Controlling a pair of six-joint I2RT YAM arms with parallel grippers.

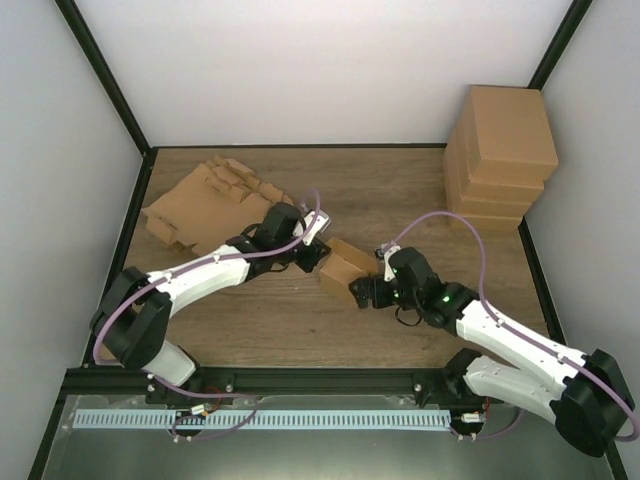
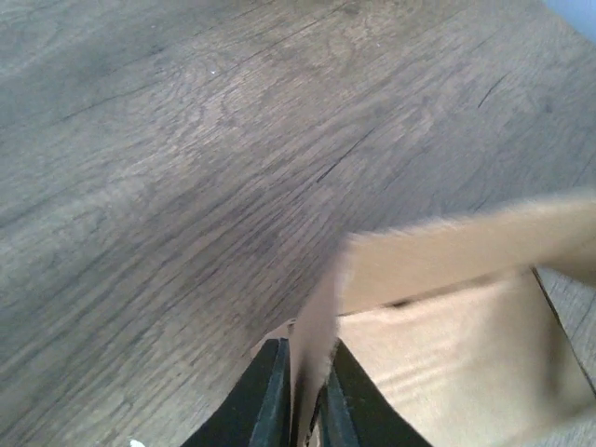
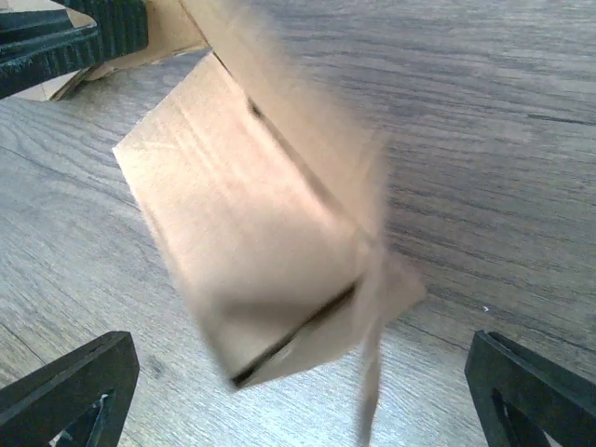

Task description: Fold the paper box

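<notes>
- Reaching in from the near-left corner, the white left arm (image 1: 200,270) lies low over the wood-grain table (image 1: 400,190), with the left gripper (image 1: 318,252) at mid-table.
- Its black fingers (image 2: 268,402) are clenched on a thin upright flap of the small brown cardboard box (image 1: 346,264).
- The white right arm (image 1: 510,335) angles in from the near-right. The right gripper (image 1: 362,292) faces the box, its fingers (image 3: 70,391) spread wide and clear of the cardboard.
- The box sits mid-table between both grippers and is blurred in the wrist views. In the right wrist view its long axis runs from upper left to lower right.
</notes>
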